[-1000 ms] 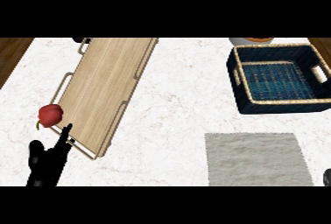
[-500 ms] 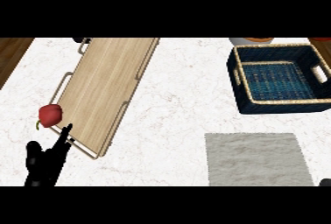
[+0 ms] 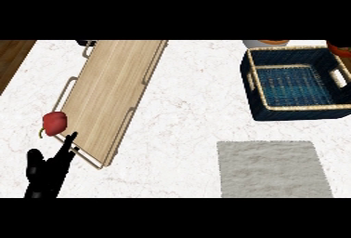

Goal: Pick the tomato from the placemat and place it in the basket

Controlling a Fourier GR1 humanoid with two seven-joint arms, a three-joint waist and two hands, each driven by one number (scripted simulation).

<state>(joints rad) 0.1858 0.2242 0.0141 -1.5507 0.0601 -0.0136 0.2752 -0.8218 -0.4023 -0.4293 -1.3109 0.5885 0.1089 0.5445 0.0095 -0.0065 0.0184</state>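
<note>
While my left hand [image 3: 47, 172] sits at the bottom left of the counter [image 3: 185, 121], its fingers are straight and hold nothing. One finger points up toward the red bell pepper [image 3: 54, 122], close but not touching. That pepper lies on the white counter, just beside the long wooden tray [image 3: 116, 93]. It is far from the grey placemat [image 3: 273, 168] and the blue basket [image 3: 259, 95].

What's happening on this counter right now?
A robot's left hand sits at the lower left, fingers open and holding nothing, pointing up toward a red vegetable lying on the counter beside a wooden tray. The grey placemat has nothing on it, and the blue basket holds nothing either. The right hand is out of view.
</note>
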